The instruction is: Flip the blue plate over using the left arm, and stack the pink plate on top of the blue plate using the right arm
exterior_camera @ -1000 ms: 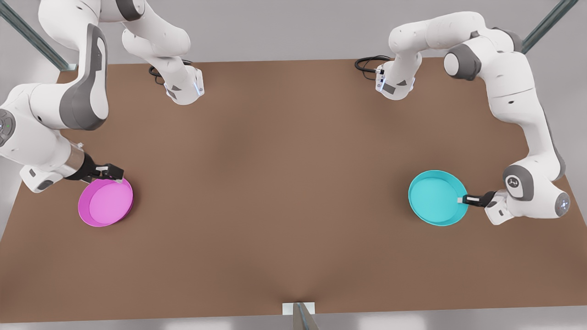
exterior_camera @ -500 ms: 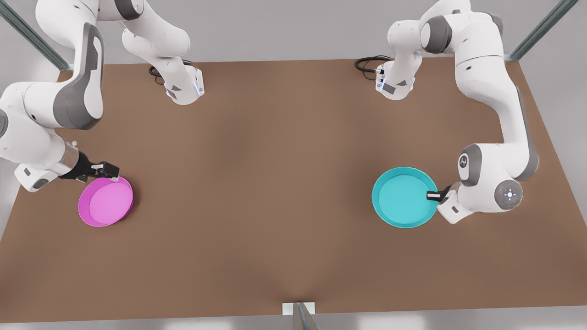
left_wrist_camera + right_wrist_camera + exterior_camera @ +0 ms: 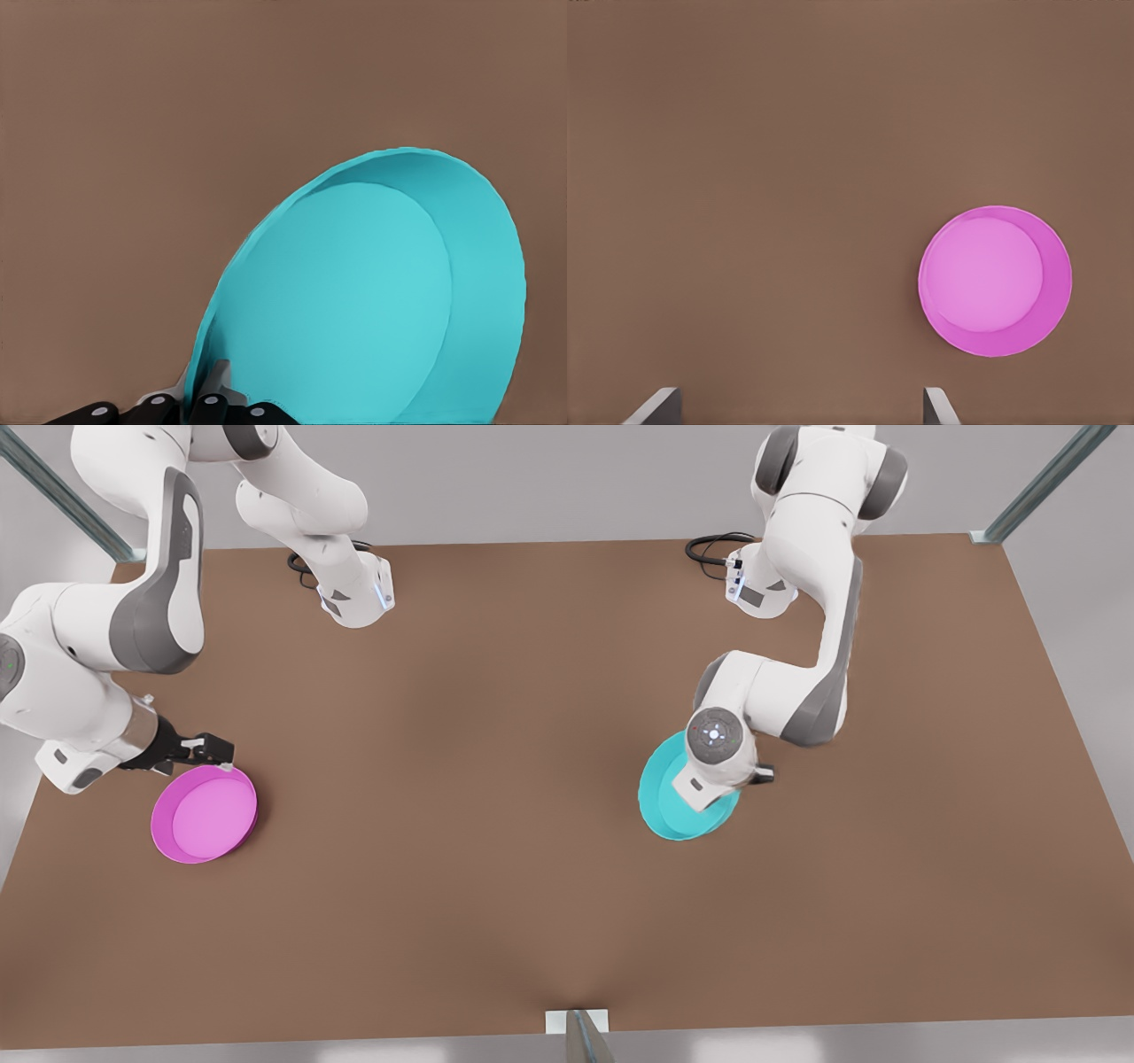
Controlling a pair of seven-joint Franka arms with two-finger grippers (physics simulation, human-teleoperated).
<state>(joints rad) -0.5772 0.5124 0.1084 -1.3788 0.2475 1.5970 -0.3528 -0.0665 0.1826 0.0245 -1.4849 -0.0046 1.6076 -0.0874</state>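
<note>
Left claw (image 3: 199,403) pinches blue plate (image 3: 372,292) at rim, tilted off table (image 3: 532,779): looks light, stiff, slick. Right claw (image 3: 797,407) wide, waits above pink plate (image 3: 996,282); rim grip advised.

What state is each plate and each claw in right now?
blue plate: clamped at its rim, lifted and tilted, not yet flipped.
pink plate: flat on the table, open side up, ungripped.
left claw: shut on the blue plate's rim.
right claw: open, well above the pink plate.
</note>
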